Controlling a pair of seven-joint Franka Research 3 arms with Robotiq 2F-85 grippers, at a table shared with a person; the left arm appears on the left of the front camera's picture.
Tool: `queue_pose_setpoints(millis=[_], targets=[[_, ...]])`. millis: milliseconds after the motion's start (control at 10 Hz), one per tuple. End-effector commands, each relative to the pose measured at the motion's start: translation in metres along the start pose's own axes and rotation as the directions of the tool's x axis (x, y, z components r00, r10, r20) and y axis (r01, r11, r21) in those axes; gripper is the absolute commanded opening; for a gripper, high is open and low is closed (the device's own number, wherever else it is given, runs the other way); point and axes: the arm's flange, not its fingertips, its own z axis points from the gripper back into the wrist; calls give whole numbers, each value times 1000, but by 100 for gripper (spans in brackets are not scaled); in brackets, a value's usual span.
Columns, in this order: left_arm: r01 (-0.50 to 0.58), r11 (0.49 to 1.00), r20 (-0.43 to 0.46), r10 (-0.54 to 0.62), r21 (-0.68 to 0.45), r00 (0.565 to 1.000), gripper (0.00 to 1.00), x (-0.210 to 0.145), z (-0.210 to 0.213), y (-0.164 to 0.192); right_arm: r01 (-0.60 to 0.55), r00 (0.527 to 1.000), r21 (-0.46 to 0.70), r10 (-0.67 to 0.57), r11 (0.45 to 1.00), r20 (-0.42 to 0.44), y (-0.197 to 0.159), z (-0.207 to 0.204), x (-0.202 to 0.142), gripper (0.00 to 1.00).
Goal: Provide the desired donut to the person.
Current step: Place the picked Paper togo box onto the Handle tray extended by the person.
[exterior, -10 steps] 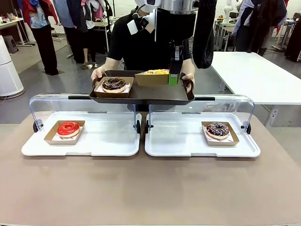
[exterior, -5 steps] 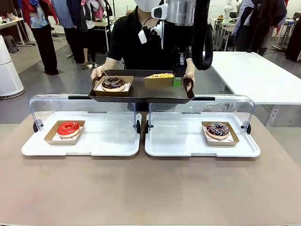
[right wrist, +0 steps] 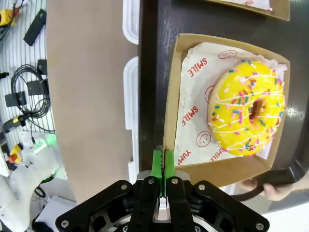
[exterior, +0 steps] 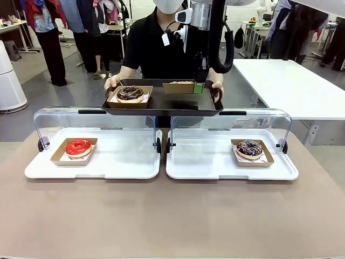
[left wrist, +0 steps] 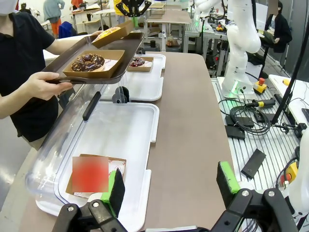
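Observation:
A yellow sprinkled donut [right wrist: 248, 108] lies in a cardboard box [right wrist: 176, 92]. My right gripper [right wrist: 163, 159] is shut on that box's edge. In the front view the box [exterior: 179, 86] sits over the dark brown tray [exterior: 161, 105], with the right gripper [exterior: 199, 86] beside it. The person [exterior: 153, 48] in a black T-shirt holds the tray with both hands. In the left wrist view the box [left wrist: 113, 34] is tilted above the tray [left wrist: 91, 77]. My left gripper [left wrist: 170, 182] is open, with nothing between its fingers, over the table's left end.
A chocolate donut [exterior: 130, 93] in its box rests on the tray's left half. Two white cases with raised clear lids stand on the table. The left one [exterior: 135, 162] holds a red donut [exterior: 78, 146], the right one [exterior: 205, 162] a dark sprinkled donut [exterior: 249, 148].
My right gripper has carried the yellow donut box farther from the camera, over the person's tray. The person has drawn the tray slightly back and up.

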Motion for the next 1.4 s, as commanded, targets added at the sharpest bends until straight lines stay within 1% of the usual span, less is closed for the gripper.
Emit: queue_pose_setpoints(millis=[0,200,400,700,1000,1100,1300], targets=[[14,1000,8,-14,9,1000,100,0,0,-1,5,1000,41,-5,999,14,-20,2,-2,2],[14,1000,8,-14,9,1000,100,0,0,-1,5,1000,72,-6,997,22,-31,-9,-7,2],[14,1000,8,-14,9,1000,100,0,0,-1,23,999,106,-26,994,30,-34,-19,-16,2],[14,1000,8,-14,9,1000,100,0,0,-1,34,999,117,-38,993,30,-36,-20,-19,2],[14,1000,8,-14,9,1000,100,0,0,-1,37,999,135,-41,990,28,-37,-20,-20,92],[14,1000,8,-14,9,1000,100,0,0,-1,37,999,139,-41,990,26,-36,-20,-22,100],[14,1000,8,-14,9,1000,100,0,0,-1,36,999,139,-40,990,25,-37,-19,-21,100]])
